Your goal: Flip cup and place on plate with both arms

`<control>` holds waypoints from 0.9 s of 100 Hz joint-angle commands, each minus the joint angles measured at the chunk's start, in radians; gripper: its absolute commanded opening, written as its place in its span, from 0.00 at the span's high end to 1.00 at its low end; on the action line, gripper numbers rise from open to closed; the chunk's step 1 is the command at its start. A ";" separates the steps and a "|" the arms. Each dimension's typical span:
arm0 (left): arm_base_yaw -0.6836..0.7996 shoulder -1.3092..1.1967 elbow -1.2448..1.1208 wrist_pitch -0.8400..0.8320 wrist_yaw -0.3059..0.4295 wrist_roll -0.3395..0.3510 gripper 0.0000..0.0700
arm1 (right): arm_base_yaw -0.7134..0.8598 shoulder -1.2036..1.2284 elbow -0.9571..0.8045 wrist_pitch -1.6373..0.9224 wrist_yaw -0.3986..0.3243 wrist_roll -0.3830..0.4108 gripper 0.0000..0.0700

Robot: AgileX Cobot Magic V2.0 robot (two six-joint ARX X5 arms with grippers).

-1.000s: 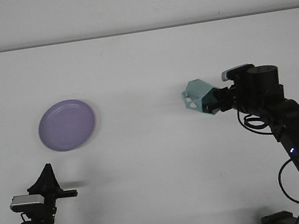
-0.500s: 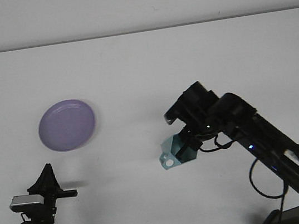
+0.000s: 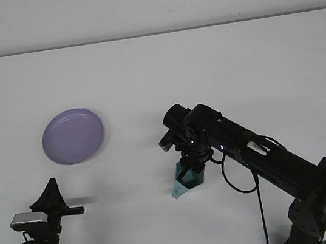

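A teal cup (image 3: 181,187) sits low over the table just right of centre, tilted, with its lower edge at the surface. My right gripper (image 3: 191,173) points down onto it from above and is shut on the cup; its fingers hide the cup's upper part. The purple plate (image 3: 73,136) lies flat at the left with nothing on it, well apart from the cup. My left gripper (image 3: 53,190) rests at the lower left, below the plate, its dark fingers tapering to a single point and holding nothing.
The right arm (image 3: 267,164) runs diagonally from the lower right corner to the table's centre, with cables looping beside it. The white table's far edge (image 3: 150,35) crosses the top of the view.
The right arm has swung the cup from the right side, held high, down and leftward to the table near the centre. The left arm and the plate have not moved.
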 commanded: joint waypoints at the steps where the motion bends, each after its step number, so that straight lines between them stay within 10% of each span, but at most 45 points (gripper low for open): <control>1: 0.003 -0.001 -0.017 0.013 -0.002 -0.002 0.98 | 0.008 0.022 0.024 -0.008 0.012 -0.013 0.99; 32: 0.003 -0.001 -0.017 0.013 -0.003 -0.006 0.98 | 0.008 0.038 0.023 0.021 0.005 -0.035 0.97; 50: 0.003 -0.001 -0.017 0.013 -0.003 -0.006 0.98 | 0.008 0.038 0.024 0.024 0.005 -0.042 0.64; 66: 0.003 -0.001 -0.017 0.017 -0.002 -0.015 0.98 | -0.003 0.027 0.060 -0.008 0.005 -0.045 0.60; 90: 0.003 -0.001 -0.007 0.097 -0.003 -0.216 0.98 | -0.061 -0.114 0.193 -0.022 0.006 -0.035 0.60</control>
